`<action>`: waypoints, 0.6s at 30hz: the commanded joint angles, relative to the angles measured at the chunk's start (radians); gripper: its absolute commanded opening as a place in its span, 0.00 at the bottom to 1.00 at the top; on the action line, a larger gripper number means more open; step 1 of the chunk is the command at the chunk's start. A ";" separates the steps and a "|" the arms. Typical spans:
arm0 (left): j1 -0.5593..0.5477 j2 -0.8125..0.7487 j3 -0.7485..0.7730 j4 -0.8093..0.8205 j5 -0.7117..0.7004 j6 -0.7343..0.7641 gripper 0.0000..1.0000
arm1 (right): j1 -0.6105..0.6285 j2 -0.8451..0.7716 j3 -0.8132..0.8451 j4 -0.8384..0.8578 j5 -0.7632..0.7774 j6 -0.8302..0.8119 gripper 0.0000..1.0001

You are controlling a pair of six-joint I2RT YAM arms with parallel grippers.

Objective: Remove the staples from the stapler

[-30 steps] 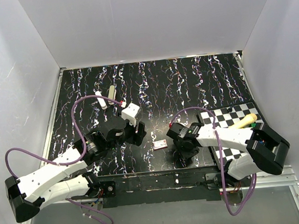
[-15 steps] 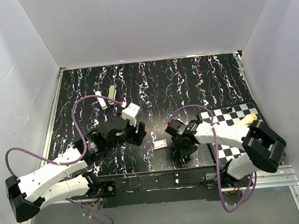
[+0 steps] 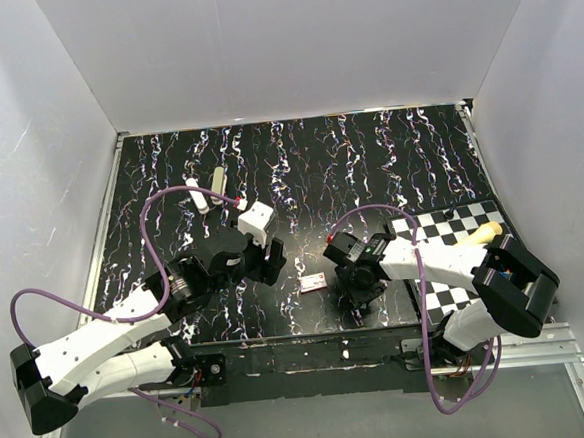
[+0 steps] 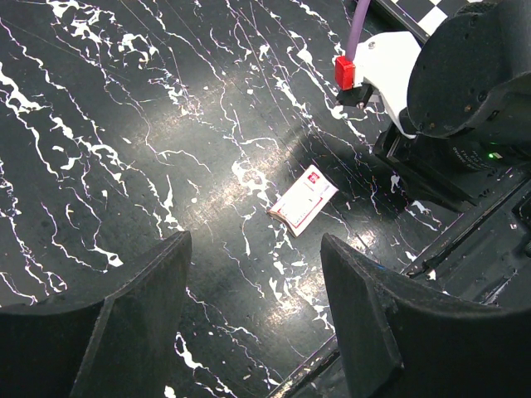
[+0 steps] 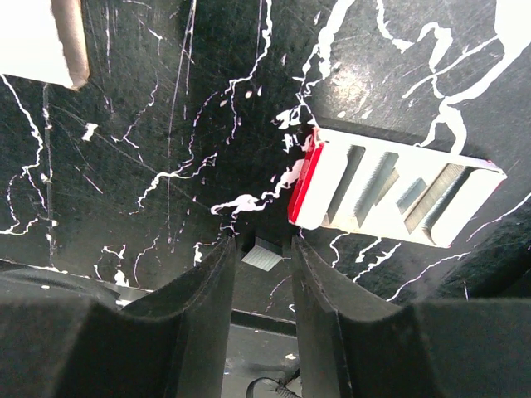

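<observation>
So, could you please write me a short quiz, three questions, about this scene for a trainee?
1. True or false: the left gripper holds the staple box.
2. What lies between the fingers of the right gripper? A) a strip of staples B) a coin C) nothing
3. Which gripper is nearer to the stapler?

Key: 1 false, it is open and empty, and the box lies on the table beyond it. 2 A. 3 the left one.
</observation>
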 commanded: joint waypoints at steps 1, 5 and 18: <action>0.005 -0.008 0.003 -0.003 -0.016 0.001 0.63 | 0.006 0.003 -0.004 0.037 -0.021 -0.006 0.40; 0.005 -0.013 0.000 -0.005 -0.012 -0.001 0.63 | 0.021 0.015 0.005 0.037 -0.039 -0.005 0.40; 0.005 -0.025 -0.001 -0.007 -0.006 -0.007 0.63 | 0.064 0.008 0.005 0.014 -0.036 0.034 0.39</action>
